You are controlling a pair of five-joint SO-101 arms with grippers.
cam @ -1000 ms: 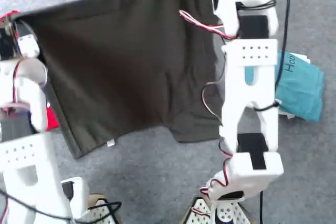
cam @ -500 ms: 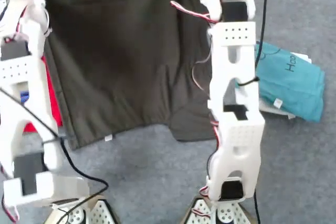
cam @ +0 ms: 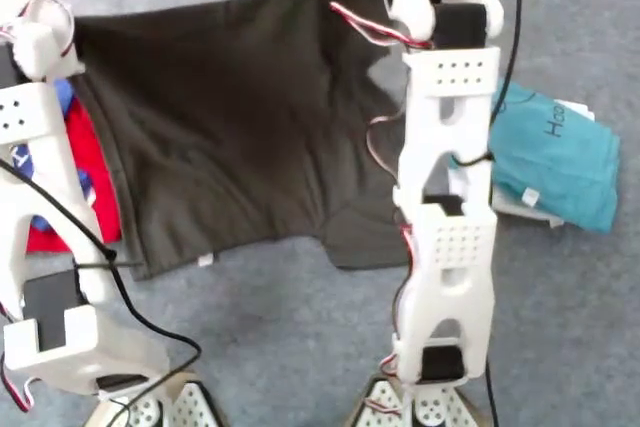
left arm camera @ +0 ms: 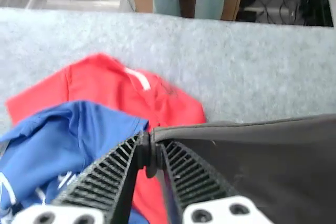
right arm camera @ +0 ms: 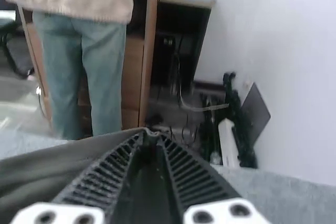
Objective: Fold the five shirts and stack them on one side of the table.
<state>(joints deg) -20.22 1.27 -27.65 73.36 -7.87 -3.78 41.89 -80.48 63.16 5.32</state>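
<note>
**Two corners pinched, one shirt spread**

One dark shirt (cam: 240, 137) is held stretched across the upper centre of the high view, with its hem on the table (cam: 290, 347). Its top corners are clamped in the closed left gripper (left arm camera: 149, 153) and right gripper (right arm camera: 149, 139), likely to flatten it for folding. A folded teal shirt (cam: 555, 162) is laid at right. A red shirt (left arm camera: 131, 93) and a blue shirt (left arm camera: 63, 140) are heaped at left.

Partial dark lettering (cam: 553, 126) on teal shirt (cam: 570, 175)

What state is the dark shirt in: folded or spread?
Spread: the dark shirt stretches full width between the left gripper and right gripper, each shut on its edge.
</note>
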